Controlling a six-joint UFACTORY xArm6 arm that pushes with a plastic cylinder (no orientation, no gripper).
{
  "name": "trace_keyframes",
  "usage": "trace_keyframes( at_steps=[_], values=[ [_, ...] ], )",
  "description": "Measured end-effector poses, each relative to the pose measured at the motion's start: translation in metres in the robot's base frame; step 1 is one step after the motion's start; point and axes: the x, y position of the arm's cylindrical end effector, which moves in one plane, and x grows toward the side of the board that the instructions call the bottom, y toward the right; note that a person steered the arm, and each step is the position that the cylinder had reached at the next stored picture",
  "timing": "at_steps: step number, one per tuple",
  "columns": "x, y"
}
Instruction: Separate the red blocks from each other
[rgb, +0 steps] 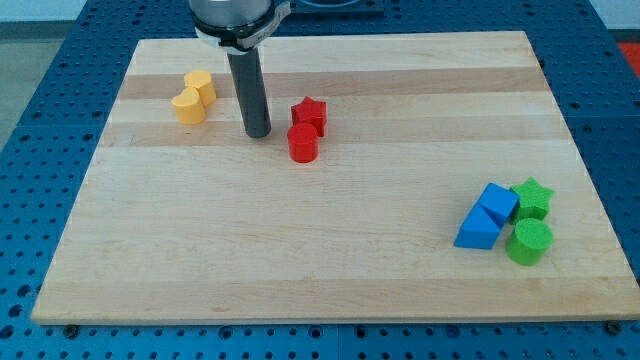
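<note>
Red star (310, 113) touching red cylinder (302, 143), upper centre of frame. My tip (258, 133) just left of both; no fingers, nothing grasped. Blocks likely light, rigid, slide easily; push cylinder's upper side, at seam.

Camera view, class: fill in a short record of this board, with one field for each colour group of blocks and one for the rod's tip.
red: red star touching red cylinder below it
yellow: yellow hexagon and yellow heart, top left
blue: blue cube and blue wedge, bottom right
green: green star above green cylinder
tip: my tip left of the reds, apart from them
</note>
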Motion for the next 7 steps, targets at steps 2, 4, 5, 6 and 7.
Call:
trace_keyframes(
  at_steps=[2,4,5,6,7],
  values=[
    [0.0,0.051],
    [0.0,0.141],
    [-0.001,0.184],
    [0.0,0.184],
    [0.0,0.157]
  ],
)
